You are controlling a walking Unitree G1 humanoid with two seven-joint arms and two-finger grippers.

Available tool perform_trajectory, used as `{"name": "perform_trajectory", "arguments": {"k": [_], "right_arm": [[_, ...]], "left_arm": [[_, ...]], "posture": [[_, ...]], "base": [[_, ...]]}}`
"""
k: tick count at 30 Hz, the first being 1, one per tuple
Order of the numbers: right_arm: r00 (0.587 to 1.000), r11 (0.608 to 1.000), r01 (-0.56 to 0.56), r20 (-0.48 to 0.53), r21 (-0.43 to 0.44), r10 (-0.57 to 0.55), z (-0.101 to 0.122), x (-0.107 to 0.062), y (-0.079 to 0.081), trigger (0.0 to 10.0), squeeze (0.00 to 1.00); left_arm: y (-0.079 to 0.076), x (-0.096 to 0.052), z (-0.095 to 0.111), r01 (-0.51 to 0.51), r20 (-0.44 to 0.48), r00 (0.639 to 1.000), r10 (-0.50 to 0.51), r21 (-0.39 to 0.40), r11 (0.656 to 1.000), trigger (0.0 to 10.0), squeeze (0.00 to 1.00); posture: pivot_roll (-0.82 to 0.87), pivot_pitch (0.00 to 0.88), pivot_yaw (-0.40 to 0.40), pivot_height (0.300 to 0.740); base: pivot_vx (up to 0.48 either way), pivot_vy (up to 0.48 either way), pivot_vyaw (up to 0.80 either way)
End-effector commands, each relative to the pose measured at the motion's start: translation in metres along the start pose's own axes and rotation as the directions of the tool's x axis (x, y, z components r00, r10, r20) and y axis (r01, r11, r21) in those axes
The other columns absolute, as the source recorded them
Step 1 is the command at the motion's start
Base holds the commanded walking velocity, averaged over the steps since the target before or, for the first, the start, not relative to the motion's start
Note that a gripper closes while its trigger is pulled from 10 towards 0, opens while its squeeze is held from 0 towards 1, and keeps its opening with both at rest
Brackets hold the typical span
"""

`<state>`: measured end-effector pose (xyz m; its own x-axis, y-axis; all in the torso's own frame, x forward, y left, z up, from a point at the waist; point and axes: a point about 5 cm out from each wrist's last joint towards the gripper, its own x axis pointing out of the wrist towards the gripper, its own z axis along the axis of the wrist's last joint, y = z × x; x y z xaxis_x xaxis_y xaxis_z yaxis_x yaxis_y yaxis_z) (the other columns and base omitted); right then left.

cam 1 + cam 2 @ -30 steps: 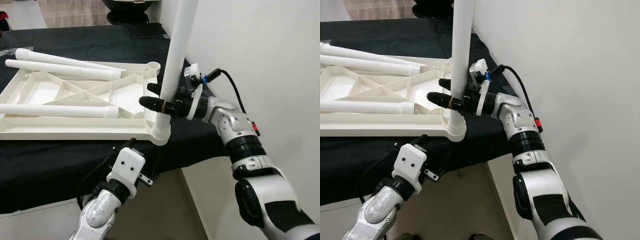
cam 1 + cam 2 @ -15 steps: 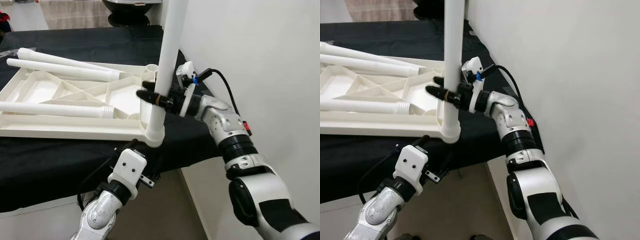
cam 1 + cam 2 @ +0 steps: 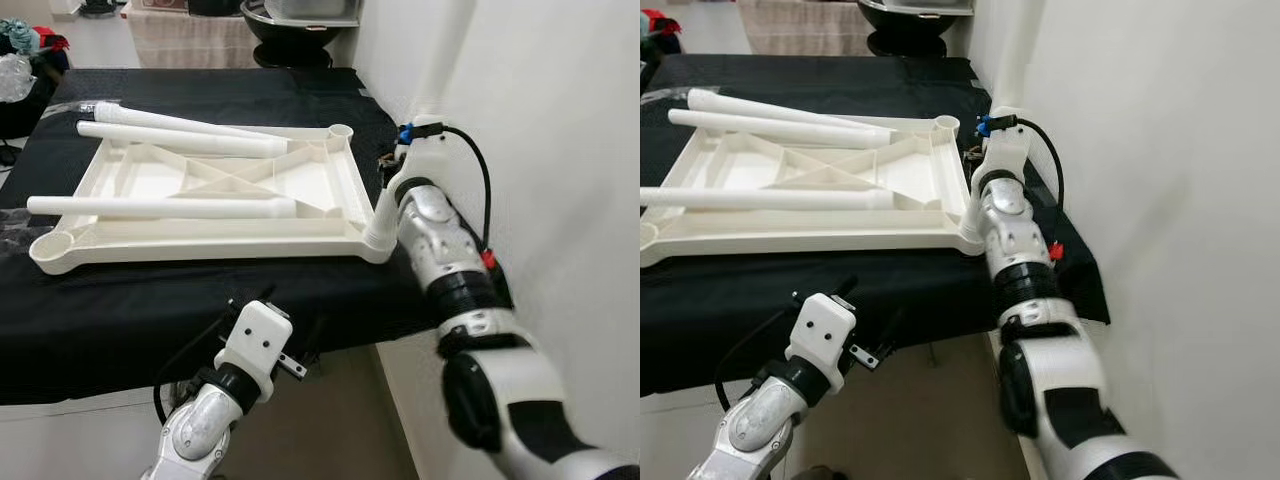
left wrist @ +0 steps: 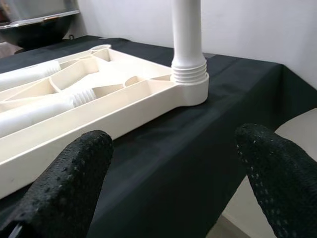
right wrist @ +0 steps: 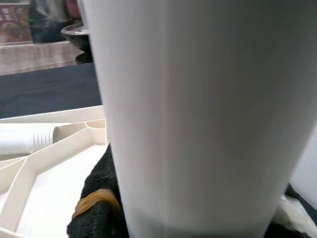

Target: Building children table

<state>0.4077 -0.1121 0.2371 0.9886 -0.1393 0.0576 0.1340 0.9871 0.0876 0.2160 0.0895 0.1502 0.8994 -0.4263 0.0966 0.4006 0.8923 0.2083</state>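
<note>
The white tabletop (image 3: 210, 235) lies upside down on the black-covered table (image 3: 120, 310). Three white legs lie loose across it, one of them along the near side (image 3: 160, 207). A fourth leg (image 3: 973, 215) stands upright in the near right corner socket (image 4: 190, 89), close against the white wall. My right gripper (image 5: 188, 218) is shut on this upright leg, with one black finger (image 5: 96, 213) pressed against its side; the wrist (image 3: 415, 165) hides the fingers from the head views. My left gripper (image 4: 173, 141) hangs open above the black cloth in front of the tabletop, facing the socket corner.
The white wall (image 3: 560, 150) runs right beside the table's right edge. A dark basin (image 3: 290, 15) stands behind the table, and coloured cloth (image 3: 30, 38) lies at the far left. The table's front edge (image 3: 150, 385) drops to bare floor.
The head camera has swung left, bringing more of the tabletop into view. My right wrist has turned round the upright leg, so its fingers are now hidden. The left arm stays put.
</note>
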Motion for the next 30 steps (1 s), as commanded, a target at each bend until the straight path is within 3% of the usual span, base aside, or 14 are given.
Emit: {"name": "perform_trajectory", "arguments": {"k": [1,5,6,11,12,16,18,19,20,21,22,24,26,30], "right_arm": [[0.993,1.0,-0.001,-0.114,0.009,0.002,-0.022,-0.002,0.003,10.0,0.0],[0.993,0.991,-0.105,-0.04,0.08,0.109,-0.011,-0.003,0.023,10.0,0.0],[0.993,0.992,-0.114,0.002,0.048,0.114,-0.005,-0.003,0.024,10.0,1.0],[0.972,0.979,-0.204,0.121,-0.001,0.202,0.015,-0.003,0.023,10.0,0.9],[0.936,0.945,-0.326,0.136,-0.017,0.325,0.02,-0.002,0.025,10.0,0.0],[0.843,0.841,-0.538,0.063,0.058,0.534,0.015,-0.004,0.032,10.0,0.0],[0.73,0.727,-0.683,0.024,0.07,0.683,0.011,-0.008,0.033,10.0,0.0],[0.618,0.618,-0.786,-0.014,0.019,0.786,0.007,-0.014,0.031,10.0,0.0],[0.618,0.618,-0.786,-0.014,0.019,0.786,0.007,-0.014,0.031,10.0,0.0],[0.529,0.529,-0.848,-0.05,-0.009,0.847,0.003,-0.019,0.029,10.0,0.0],[0.529,0.529,-0.848,-0.05,-0.009,0.847,0.003,-0.019,0.029,10.0,0.0],[0.302,0.298,-0.953,-0.098,-0.049,0.948,-0.001,-0.035,0.023,10.0,0.0],[0.163,0.161,-0.987,-0.096,-0.027,0.982,0.0,-0.045,0.02,10.0,0.0],[0.087,0.088,-0.996,-0.084,0.015,0.993,0.001,-0.047,0.019,10.0,0.0]], "left_arm": [[-0.003,0.0,-0.001,0.011,-0.003,1.0,-0.011,-0.003,1.0,10.0,0.0],[-0.005,-0.001,-0.002,0.013,-0.005,1.0,-0.013,-0.013,1.0,10.0,0.0],[-0.005,-0.002,-0.003,0.014,-0.006,1.0,-0.014,-0.015,1.0,10.0,0.0],[-0.009,-0.01,-0.009,0.011,-0.023,1.0,-0.012,-0.01,1.0,10.0,0.0],[-0.008,-0.011,-0.011,-0.019,-0.031,0.999,0.018,-0.016,1.0,10.0,0.0],[-0.005,-0.011,-0.013,-0.05,-0.043,0.998,0.049,-0.023,0.998,10.0,0.0],[-0.003,-0.012,-0.015,-0.056,-0.052,0.997,0.055,-0.025,0.998,10.0,0.0],[-0.003,-0.013,-0.017,-0.054,-0.06,0.997,0.052,-0.028,0.998,10.0,0.0],[-0.003,-0.013,-0.017,-0.054,-0.06,0.997,0.052,-0.028,0.998,10.0,0.0],[-0.003,-0.013,-0.019,-0.052,-0.066,0.997,0.05,-0.03,0.998,10.0,0.0],[-0.003,-0.013,-0.019,-0.052,-0.066,0.997,0.05,-0.03,0.998,10.0,0.0],[-0.003,-0.013,-0.019,-0.055,-0.064,0.997,0.053,-0.03,0.998,10.0,0.0],[0.0,-0.011,-0.011,-0.077,-0.031,0.997,0.076,-0.026,0.997,10.0,0.0],[0.005,-0.005,0.001,-0.103,0.021,0.994,0.103,-0.022,0.994,10.0,0.0]], "posture": [[0.09,0.088,-0.104,0.74],[0.08,0.089,-0.105,0.74],[0.08,0.09,-0.107,0.74],[0.08,0.09,-0.106,0.74],[0.08,0.091,-0.107,0.74],[0.08,0.089,-0.106,0.74],[0.08,0.087,-0.106,0.74],[0.08,0.087,-0.103,0.74],[0.08,0.087,-0.103,0.74],[0.08,0.087,-0.103,0.74],[0.08,0.087,-0.103,0.74],[0.08,0.087,-0.103,0.74],[0.08,0.088,-0.105,0.74],[0.09,0.087,-0.105,0.74]], "base": [[0.0,0.0,0.0],[0.0,0.0,0.0],[0.0,0.0,0.0],[0.0,0.0,0.0],[0.0,0.0,0.0],[0.0,0.0,0.0],[0.0,0.0,0.0],[0.0,0.0,0.0],[0.0,0.0,0.0],[0.0,0.0,0.0],[0.0,0.0,0.0],[0.0,0.0,0.0],[0.0,0.0,0.0],[0.0,0.0,0.0]]}}
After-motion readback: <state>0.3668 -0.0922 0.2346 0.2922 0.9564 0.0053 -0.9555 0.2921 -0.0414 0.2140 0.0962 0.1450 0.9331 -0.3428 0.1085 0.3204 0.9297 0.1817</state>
